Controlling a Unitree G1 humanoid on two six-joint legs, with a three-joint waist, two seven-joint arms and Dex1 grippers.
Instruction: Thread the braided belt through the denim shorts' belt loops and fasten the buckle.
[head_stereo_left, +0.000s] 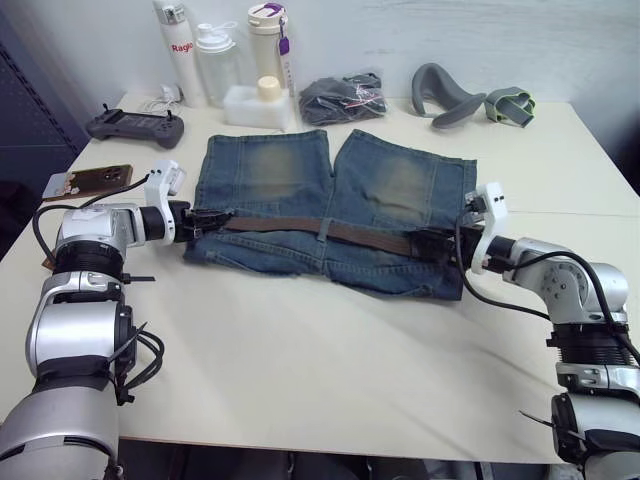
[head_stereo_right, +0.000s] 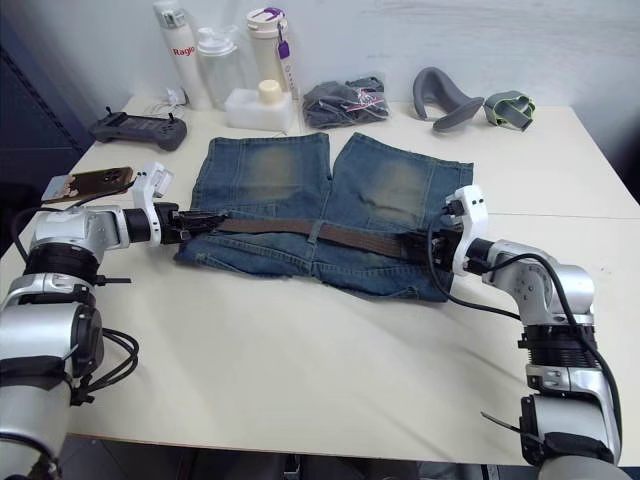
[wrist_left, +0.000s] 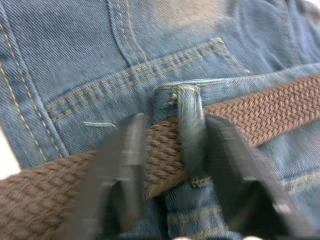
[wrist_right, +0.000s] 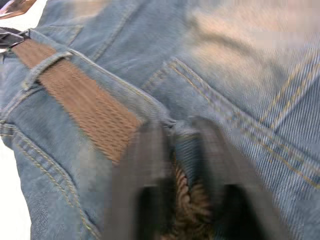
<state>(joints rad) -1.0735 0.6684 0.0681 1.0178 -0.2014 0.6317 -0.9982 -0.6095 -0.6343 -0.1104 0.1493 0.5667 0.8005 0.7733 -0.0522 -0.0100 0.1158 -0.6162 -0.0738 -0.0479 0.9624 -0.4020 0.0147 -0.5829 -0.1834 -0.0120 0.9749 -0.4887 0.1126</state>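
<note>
we see the braided belt (head_stereo_left: 330, 231) lying lengthwise along the waistband of the denim shorts (head_stereo_left: 330, 215) on the table (head_stereo_left: 330, 370), left gripper (wrist_left: 172, 155) parted around a belt loop (wrist_left: 190, 132), right gripper (wrist_right: 175, 165) parted over the belt.

Matt woven braided belt (wrist_left: 270, 107), faded denim shorts (head_stereo_left: 290, 170), seemingly coarse

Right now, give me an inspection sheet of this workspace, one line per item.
Surface: cream table, bare toward the robot.
Job's things: denim shorts lying flat; braided belt along the waistband, under a belt loop.
Clutter: four bottles, game controller, phone, bagged dark bundle, grey headset, all along the far and left edges.
Grippers: left gripper straddles a loop, jaws open; right gripper at the belt's other end, jaws open.
Cables: black cables on both arms.
Surroundings: white wall.
</note>
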